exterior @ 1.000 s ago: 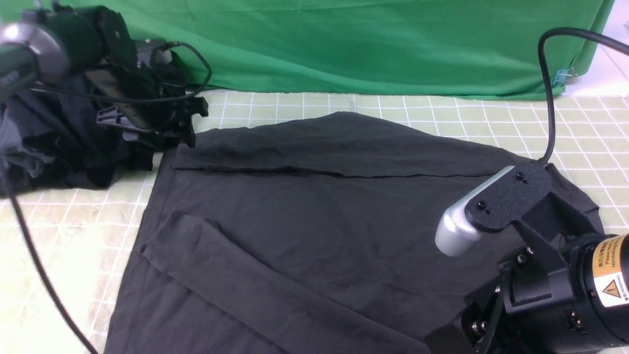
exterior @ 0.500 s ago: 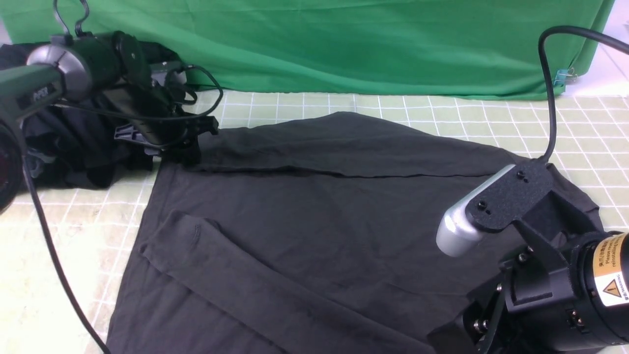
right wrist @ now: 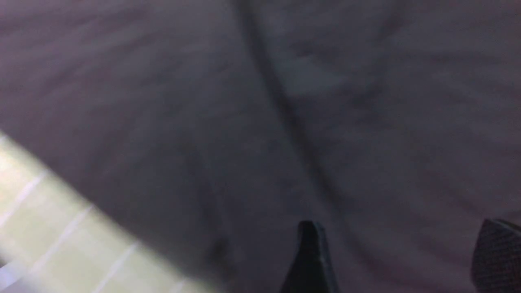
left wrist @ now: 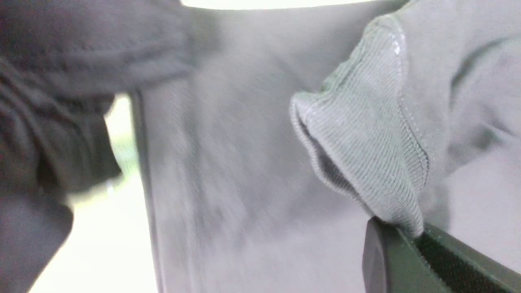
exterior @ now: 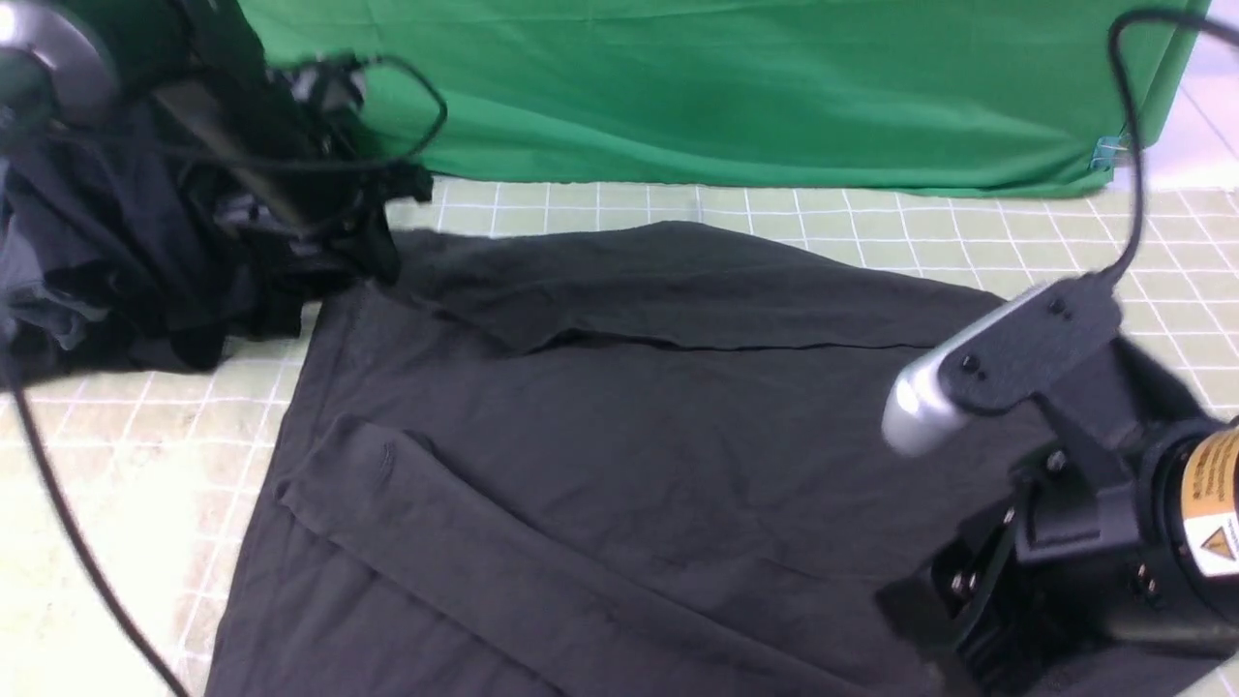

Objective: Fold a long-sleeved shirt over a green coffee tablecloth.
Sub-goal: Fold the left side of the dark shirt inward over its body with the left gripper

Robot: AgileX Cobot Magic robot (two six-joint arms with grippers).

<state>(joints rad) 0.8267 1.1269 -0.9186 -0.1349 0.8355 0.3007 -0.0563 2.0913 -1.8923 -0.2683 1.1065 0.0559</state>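
Now, the green coffee tablecloth [exterior: 968, 232] spreads under both pairs of jaws, and on it the long-sleeved shirt [exterior: 658, 416] lies flat, reaching from the left gripper [left wrist: 411, 240] to the right gripper [right wrist: 403, 252]. The left jaws are closed on the ribbed cuff [left wrist: 366, 134] of one sleeve [exterior: 629, 290]; the right jaws stand wide apart well above the shirt, nothing between them. We judge a sleeve fold is in hand: we should carry the cuff low over the body, not dragging the shirt.
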